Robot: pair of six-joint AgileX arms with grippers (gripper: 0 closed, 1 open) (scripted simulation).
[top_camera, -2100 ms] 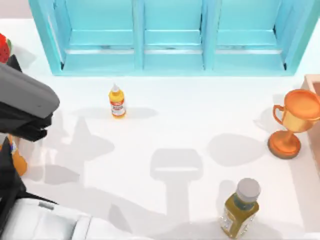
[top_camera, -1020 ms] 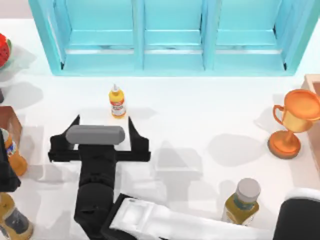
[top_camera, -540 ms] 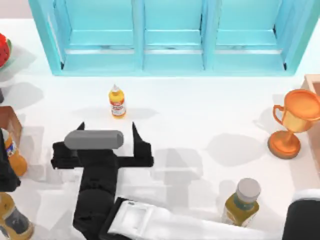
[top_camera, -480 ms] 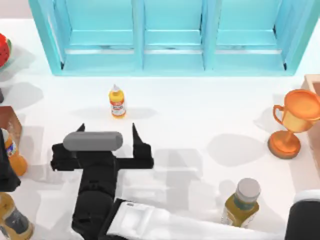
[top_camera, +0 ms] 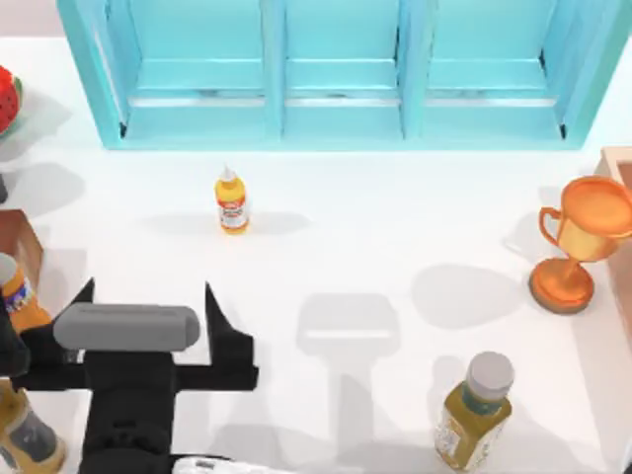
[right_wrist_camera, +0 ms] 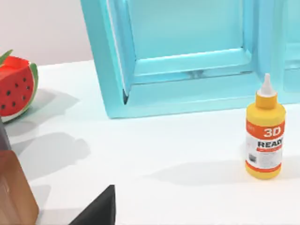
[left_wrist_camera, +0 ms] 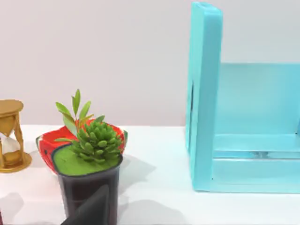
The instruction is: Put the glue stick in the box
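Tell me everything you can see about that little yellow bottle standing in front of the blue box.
The glue stick is a small yellow-orange bottle, plastic by its look, with a white pointed cap and a red-and-white label reading "3D READY". It stands upright on the white table, just before the turquoise box. Nothing touches it.

— Where is the glue stick (top_camera: 231,200)?
— Upright on the white desk (top_camera: 395,247), toward the far edge and left of centre, just in front of the box (top_camera: 336,69).
— What does it look like?
— A small yellow-orange bottle, white pointed cap, red-and-white label.
— And the box?
— Turquoise, along the desk's far edge, with open compartments facing forward.
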